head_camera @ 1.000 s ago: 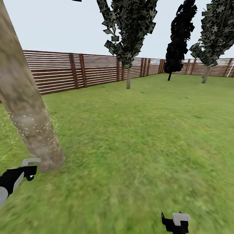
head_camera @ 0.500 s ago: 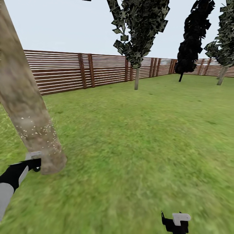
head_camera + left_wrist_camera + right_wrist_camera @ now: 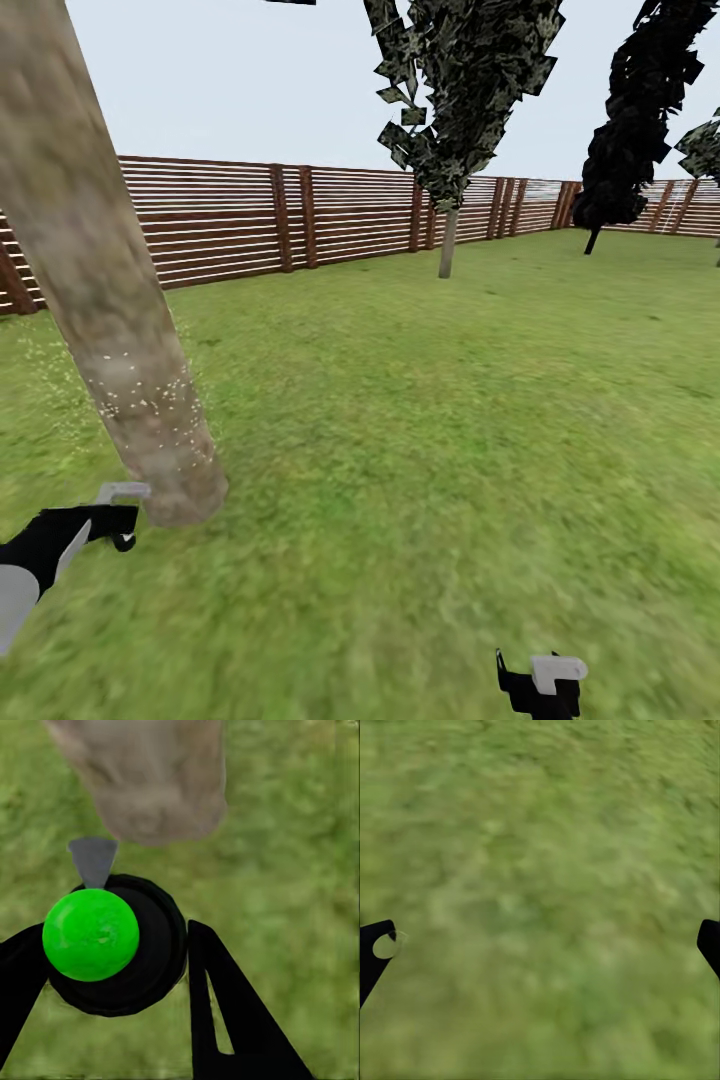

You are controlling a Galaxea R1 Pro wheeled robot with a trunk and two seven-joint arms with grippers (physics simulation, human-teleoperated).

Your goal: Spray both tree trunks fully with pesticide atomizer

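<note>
The left tool (image 3: 112, 967) pinches the atomizer (image 3: 112, 945), its grey nozzle (image 3: 122, 492) aimed at the foot of the near trunk (image 3: 110, 290), which is flecked with pale specks low down. The right tool (image 3: 540, 945) hangs spread wide over grass (image 3: 450, 450). A second tree (image 3: 455, 110) stands far off by the fence (image 3: 250, 225).

Grey-brown mottled tree trunk (image 3: 110, 290) with pale specks, green lawn (image 3: 450, 450).
</note>
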